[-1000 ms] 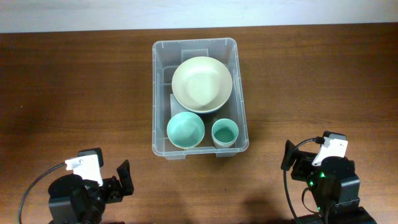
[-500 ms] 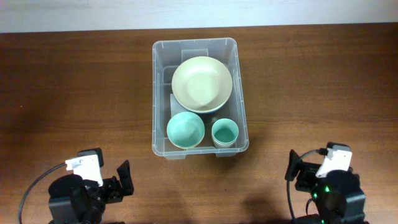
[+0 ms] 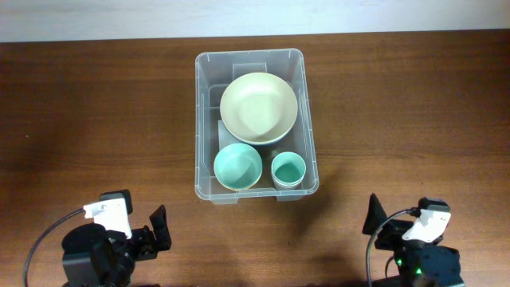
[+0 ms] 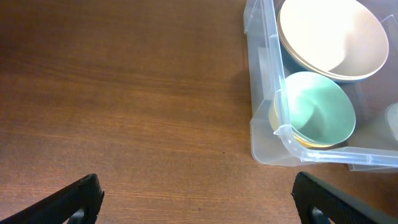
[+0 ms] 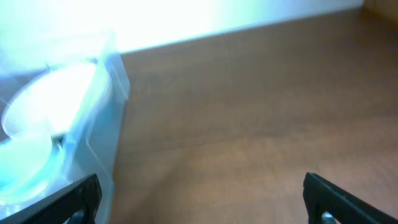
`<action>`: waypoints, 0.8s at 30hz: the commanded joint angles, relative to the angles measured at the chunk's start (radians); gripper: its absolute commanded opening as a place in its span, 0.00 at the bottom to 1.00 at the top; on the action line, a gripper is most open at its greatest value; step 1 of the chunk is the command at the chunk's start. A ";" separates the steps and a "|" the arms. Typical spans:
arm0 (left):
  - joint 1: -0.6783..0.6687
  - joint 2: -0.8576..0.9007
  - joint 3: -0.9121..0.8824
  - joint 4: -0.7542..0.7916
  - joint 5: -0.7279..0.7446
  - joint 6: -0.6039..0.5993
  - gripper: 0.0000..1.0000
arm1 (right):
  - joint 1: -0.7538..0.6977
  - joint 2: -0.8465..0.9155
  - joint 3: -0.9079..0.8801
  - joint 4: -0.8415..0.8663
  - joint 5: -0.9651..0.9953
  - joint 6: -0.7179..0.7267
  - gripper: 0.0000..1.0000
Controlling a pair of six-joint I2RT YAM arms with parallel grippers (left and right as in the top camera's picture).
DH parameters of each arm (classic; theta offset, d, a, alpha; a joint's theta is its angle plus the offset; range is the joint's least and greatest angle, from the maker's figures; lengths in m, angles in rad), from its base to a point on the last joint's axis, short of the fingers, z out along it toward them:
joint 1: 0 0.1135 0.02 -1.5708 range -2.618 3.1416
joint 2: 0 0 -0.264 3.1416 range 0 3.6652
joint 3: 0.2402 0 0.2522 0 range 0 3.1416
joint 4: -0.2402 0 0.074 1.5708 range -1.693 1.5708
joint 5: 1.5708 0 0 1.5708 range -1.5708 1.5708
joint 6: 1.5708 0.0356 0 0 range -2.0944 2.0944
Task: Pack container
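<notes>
**1. Location of the task item.** We are finding the large, clear, rectangular plastic container (image 3: 198, 127) sitting at the centre of the dark brown wooden table (image 3: 96, 104), slightly toward 12 o'clock. A wide, round cream bowl (image 3: 258, 107) is filling its 12 o'clock half. A smaller round teal bowl (image 3: 238, 166) is sitting at 7 o'clock inside it. A small round teal cup (image 3: 288, 170) is sitting at 5 o'clock, just beside that bowl.

**2. Change observed.** We are noting that the right arm (image 3: 418, 251) has been backing toward 6 o'clock over the last second. It is now sitting low at 5 o'clock of the overhead view, well apart from the container. The left arm (image 3: 103, 243) is keeping its place at 7 o'clock. The container and its three pieces are lying exactly as they were a second ago.

**3. Pincer state.** In the left wrist view, the left gripper (image 4: 198, 202) is showing its fingers spread wide, one in each lower corner, with only bare wood between them. The right gripper (image 5: 199, 199) is showing the same spread and is carrying nothing, although its view is blurred and washed out.

**4. Meaning for the task.** We are judging the packing to be finished or very nearly so. All the dishes in view are resting inside the container, and no loose item is showing on the table. Both arms are standing clear with nothing held. We are reading the right arm's retreat as a return to rest, not as an approach to another piece.
</notes>
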 commanded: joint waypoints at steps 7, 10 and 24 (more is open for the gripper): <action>0.000 -0.008 -0.003 0.002 0.011 0.016 0.99 | -0.069 -0.011 -0.148 0.341 -0.008 -0.064 0.99; 0.000 -0.008 -0.003 0.002 0.011 0.016 0.99 | -0.090 -0.011 -0.190 0.435 -0.021 -0.082 0.99; 0.000 -0.008 -0.003 0.002 0.011 0.016 0.99 | -0.135 -0.011 -0.380 0.783 -0.111 -0.244 0.99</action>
